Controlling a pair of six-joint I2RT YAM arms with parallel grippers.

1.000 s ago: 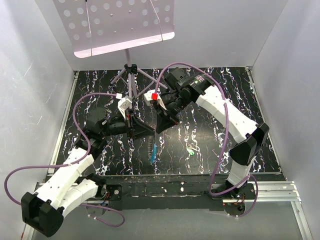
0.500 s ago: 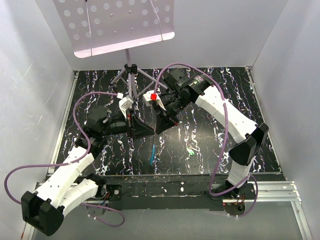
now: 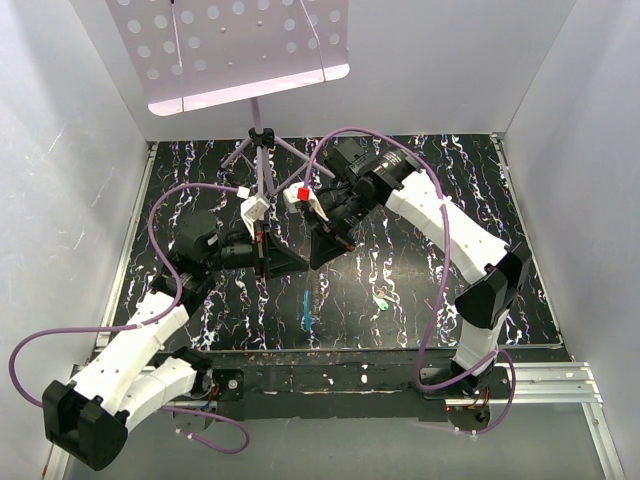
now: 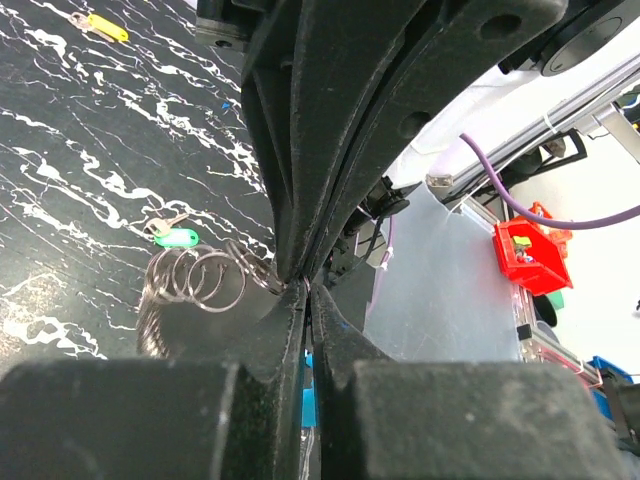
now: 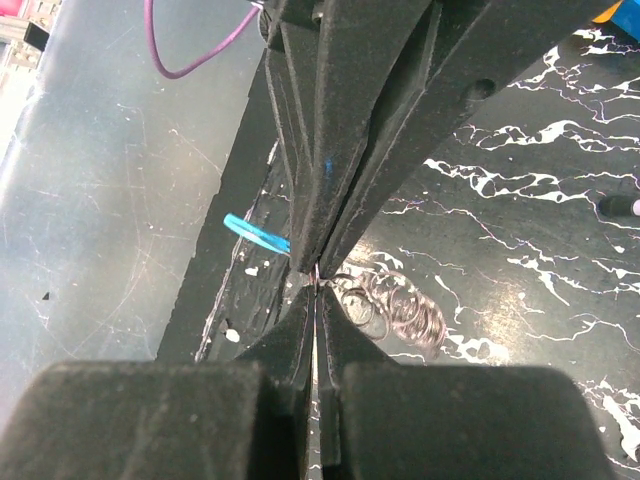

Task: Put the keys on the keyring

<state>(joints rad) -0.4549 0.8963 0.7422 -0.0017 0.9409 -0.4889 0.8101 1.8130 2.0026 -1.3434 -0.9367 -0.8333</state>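
My left gripper (image 3: 292, 263) and right gripper (image 3: 316, 256) meet tip to tip above the middle of the mat. Both are shut on the thin wire of the keyring (image 3: 304, 308), which hangs below them with its light-blue strip. In the left wrist view my left gripper (image 4: 306, 292) pinches the wire, the silvery coils (image 4: 198, 281) spread to the left, and the blue strip (image 4: 308, 372) shows behind the jaws. In the right wrist view my right gripper (image 5: 316, 284) pinches it, with the coils (image 5: 395, 305) and blue strip (image 5: 255, 231) beside it. The green-headed key (image 3: 383, 301) lies loose on the mat, also in the left wrist view (image 4: 176, 237).
A purple tripod stand (image 3: 262, 150) with a perforated plate (image 3: 230, 50) stands at the back, close behind both grippers. A yellow tag (image 4: 106, 26) lies on the mat. White walls close in the left, right and back sides.
The right gripper has shifted slightly left towards the left gripper. The keyring's blue strip hangs a little lower under the tips. The green key has not moved.
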